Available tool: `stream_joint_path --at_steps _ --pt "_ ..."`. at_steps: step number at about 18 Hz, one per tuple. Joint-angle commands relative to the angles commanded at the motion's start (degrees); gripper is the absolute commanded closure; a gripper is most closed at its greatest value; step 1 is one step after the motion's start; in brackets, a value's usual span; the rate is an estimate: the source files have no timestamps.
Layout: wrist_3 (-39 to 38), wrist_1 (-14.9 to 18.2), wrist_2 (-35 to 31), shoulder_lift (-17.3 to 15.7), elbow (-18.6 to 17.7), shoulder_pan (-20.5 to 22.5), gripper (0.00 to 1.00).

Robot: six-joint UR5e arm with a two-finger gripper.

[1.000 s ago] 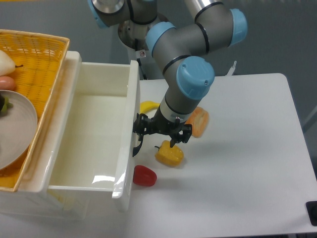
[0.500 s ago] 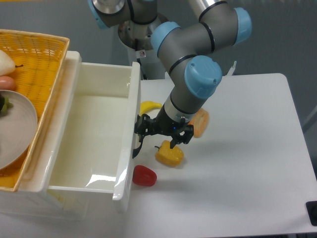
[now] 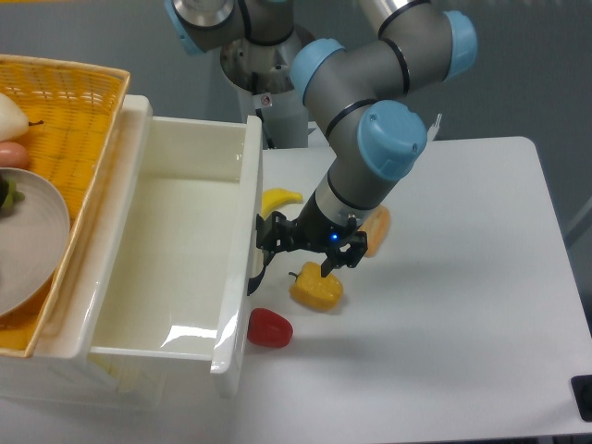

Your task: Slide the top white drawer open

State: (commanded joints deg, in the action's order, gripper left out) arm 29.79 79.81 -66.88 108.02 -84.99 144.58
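Note:
The top white drawer (image 3: 176, 250) stands pulled far out to the right, and its smooth white inside shows with nothing in it. A black loop handle (image 3: 255, 277) sits on its rounded front panel (image 3: 240, 277). My gripper (image 3: 297, 251) hangs just right of that panel, at about handle height. Its fingers stand apart, open. The left finger (image 3: 267, 233) is close against the panel by the top of the handle; I cannot tell whether it touches. The right finger (image 3: 326, 267) is above a yellow pepper.
A yellow pepper (image 3: 316, 289) and a red pepper (image 3: 269, 327) lie on the table right of the drawer front. A banana (image 3: 279, 199) and an orange food item (image 3: 377, 226) lie behind the arm. A yellow wicker basket (image 3: 69, 111) holding a plate (image 3: 32, 242) stands on the cabinet at left.
The drawer front slid a little further right between the first two frames and then stayed put. The arm and gripper have shifted slightly right.

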Motion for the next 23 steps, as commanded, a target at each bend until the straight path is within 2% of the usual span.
stream_joint_path --at_steps 5,8,10,14,16,19,23 --pt "4.2 -0.8 -1.8 -0.1 2.0 0.8 0.00" --pt "9.7 -2.7 -8.8 0.1 1.7 1.0 0.00" --pt "11.8 -3.6 -11.0 0.1 1.8 2.4 0.00" --pt "20.2 -4.1 -11.3 0.4 1.8 6.0 0.00" --pt "23.4 -4.1 -13.3 2.0 1.7 8.3 0.00" --pt "27.2 -4.0 -18.5 3.9 1.5 9.5 0.00" --pt "35.7 -5.3 -19.4 5.4 1.6 11.9 0.00"
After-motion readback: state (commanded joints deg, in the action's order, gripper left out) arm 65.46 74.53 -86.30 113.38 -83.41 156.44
